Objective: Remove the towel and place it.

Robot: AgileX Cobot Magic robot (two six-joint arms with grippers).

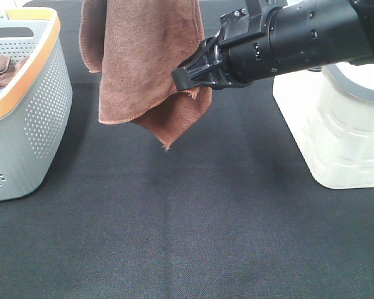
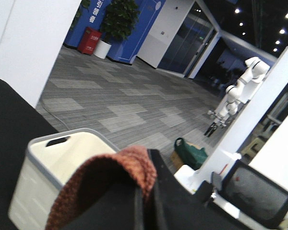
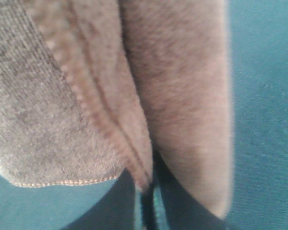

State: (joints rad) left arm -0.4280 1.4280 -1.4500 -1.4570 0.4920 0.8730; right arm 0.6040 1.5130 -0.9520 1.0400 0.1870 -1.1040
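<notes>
The reddish-brown towel hangs in the air above the black table, its top running out of the exterior high view. My right gripper reaches in from the right and is shut on the towel's right edge, low down. In the right wrist view the towel fills the picture, and its hemmed fold is pinched where the right gripper closes. The left wrist view shows the towel draped over my left gripper, which is shut on it. My left gripper is out of the exterior high view.
A grey perforated basket with an orange rim stands at the left, with a bunched brown cloth inside. A white bin shows below my left gripper. The white bin stands at the right. The black table mat spreads below the towel.
</notes>
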